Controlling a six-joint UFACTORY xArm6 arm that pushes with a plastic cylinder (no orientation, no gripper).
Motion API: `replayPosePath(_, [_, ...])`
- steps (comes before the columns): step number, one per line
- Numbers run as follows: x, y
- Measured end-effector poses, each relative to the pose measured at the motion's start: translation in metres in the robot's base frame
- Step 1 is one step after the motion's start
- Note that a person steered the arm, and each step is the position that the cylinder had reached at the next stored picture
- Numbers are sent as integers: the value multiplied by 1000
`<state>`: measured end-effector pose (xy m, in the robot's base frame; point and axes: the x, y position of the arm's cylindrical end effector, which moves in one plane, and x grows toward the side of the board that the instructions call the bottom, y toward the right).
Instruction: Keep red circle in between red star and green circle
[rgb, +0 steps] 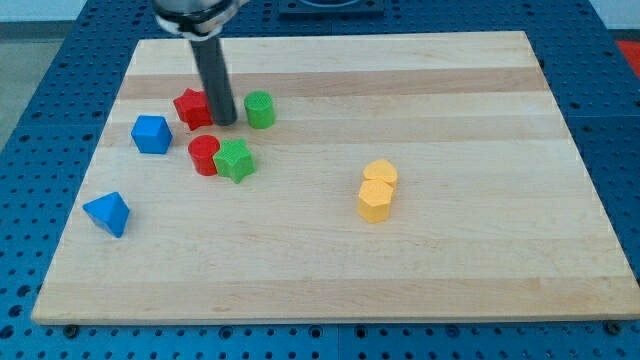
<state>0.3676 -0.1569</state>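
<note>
The red star (190, 107) lies at the view's upper left. The green circle (260, 109) stands a short way to its right. My tip (224, 124) is down between them, touching the red star's right side. The red circle (204, 154) sits below the red star and below the gap. The green star (235, 160) touches the red circle's right side.
A blue cube-like block (151, 134) lies left of the red star. A blue triangle-like block (107, 213) sits near the board's left edge (75, 215). Two yellow blocks (377, 190) touch each other right of the centre.
</note>
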Motion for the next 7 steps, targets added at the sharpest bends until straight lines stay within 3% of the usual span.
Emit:
replayPosePath(4, [95,-35])
replayPosePath(7, [85,12])
